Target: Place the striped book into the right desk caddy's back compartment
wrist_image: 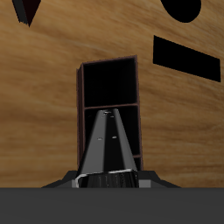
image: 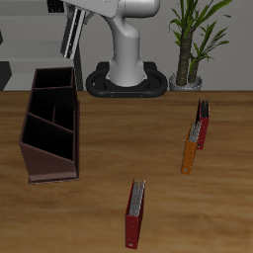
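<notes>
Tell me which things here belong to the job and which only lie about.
Job: striped book, right desk caddy, gripper.
Lying about: red book, orange book, dark red book, potted plant.

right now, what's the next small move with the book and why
Probably carry the striped book further left, still high: it hangs edge-down, not yet inside the caddy. Which compartment, if any, lies under it is unclear.
</notes>
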### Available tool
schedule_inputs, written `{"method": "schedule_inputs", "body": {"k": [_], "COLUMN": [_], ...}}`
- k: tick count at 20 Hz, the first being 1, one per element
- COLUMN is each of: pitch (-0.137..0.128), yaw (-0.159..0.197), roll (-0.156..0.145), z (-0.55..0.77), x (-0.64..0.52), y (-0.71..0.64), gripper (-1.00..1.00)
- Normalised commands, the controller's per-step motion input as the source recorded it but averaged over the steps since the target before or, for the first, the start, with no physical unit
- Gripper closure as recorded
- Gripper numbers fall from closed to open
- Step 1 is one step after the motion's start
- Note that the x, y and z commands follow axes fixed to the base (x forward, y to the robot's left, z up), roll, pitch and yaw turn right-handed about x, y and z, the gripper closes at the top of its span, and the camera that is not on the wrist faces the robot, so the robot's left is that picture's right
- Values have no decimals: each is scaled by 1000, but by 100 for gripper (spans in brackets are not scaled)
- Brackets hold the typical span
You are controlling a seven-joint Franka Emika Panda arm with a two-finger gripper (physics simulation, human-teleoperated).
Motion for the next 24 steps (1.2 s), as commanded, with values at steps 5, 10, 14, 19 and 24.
{"method": "schedule_inputs", "body": {"k": [5,10,14,19,24], "pitch": [-43,-9,-4,-20,-1], "yaw": [-23,-13,-24,0,6], "roll": [-84,-45,-24,17,26], "z": [214,16,69,79,-7], "x": [-69,82,119,110,44], "y": [-309,-164,-101,73,84], "gripper": [100,100,100,100,100]}}
